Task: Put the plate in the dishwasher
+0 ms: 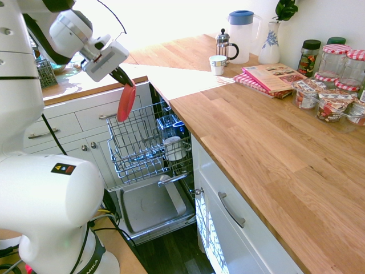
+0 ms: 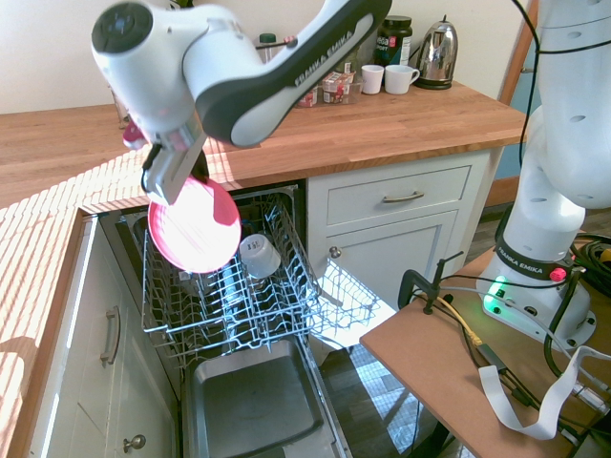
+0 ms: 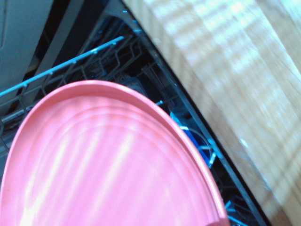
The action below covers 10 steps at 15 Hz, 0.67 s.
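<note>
At upper left of the second exterior view, "FRANKA EMIKA" is read on the arm. Below it, the plate (image 2: 194, 225) is gripped at its upper rim by the clenched gripper (image 2: 172, 170) and hung on edge, above the pulled-out rack of the dishwasher (image 2: 286, 315), with open space beneath. A white cup (image 2: 259, 256) sits to its right.

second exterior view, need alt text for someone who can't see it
A white robot arm's gripper holds a coral-red plate on edge above the pulled-out wire rack of an open dishwasher. A white cup lies in the rack, and wooden countertop runs behind.
</note>
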Each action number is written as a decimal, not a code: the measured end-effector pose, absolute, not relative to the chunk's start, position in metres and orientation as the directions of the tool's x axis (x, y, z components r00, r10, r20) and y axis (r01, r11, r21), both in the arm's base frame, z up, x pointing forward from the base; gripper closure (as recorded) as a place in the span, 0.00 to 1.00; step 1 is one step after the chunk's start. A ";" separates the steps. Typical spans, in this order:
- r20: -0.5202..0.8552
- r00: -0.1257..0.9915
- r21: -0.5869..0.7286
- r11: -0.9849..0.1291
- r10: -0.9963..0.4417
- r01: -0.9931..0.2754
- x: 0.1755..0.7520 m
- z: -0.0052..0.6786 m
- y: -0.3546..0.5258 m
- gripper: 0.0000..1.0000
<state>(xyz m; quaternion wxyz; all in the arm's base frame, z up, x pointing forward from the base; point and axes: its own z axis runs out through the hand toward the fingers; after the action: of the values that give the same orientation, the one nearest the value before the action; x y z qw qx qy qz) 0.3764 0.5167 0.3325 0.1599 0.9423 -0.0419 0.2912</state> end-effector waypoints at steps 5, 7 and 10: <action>0.622 0.718 0.481 -0.876 0.312 -0.035 0.407 0.221 0.568 1.00; 0.619 0.667 0.568 -0.823 0.416 -0.013 0.391 0.219 0.592 1.00; 0.557 0.683 0.665 -0.747 0.472 -0.026 0.399 0.205 0.588 0.00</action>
<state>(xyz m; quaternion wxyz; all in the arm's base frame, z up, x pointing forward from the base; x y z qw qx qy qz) 0.3991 0.5884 0.2055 0.3310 0.8555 0.1305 0.3762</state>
